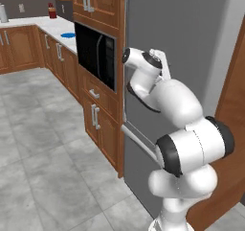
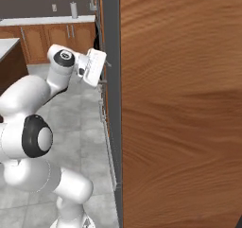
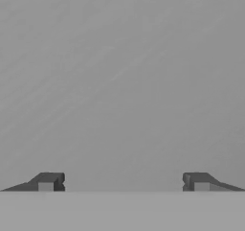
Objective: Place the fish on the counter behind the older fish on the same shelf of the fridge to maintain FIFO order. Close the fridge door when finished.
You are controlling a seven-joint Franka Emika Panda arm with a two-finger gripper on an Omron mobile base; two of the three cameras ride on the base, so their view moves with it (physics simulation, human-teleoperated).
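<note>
- We had the tool [image 3: 123, 182] up close against the flat grey fridge door [image 1: 191, 38], jaws spread wide, nothing between them.
- Fridge door looked shut, its long bar handle [image 1: 139, 144] low beside the arm.
- Counter [image 1: 55, 26] sat well off to the left with a blue plate [image 1: 68, 35] on it; we couldn't make out the fish.

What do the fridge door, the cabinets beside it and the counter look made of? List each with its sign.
Fridge door: brushed metal by its look, flat matte grey with faint diagonal streaks in the hand view.
Cabinets: wood, warm brown with visible grain, slight sheen, metal bar handles.
Counter: pale stone, perhaps marble; veins too small to confirm.
</note>
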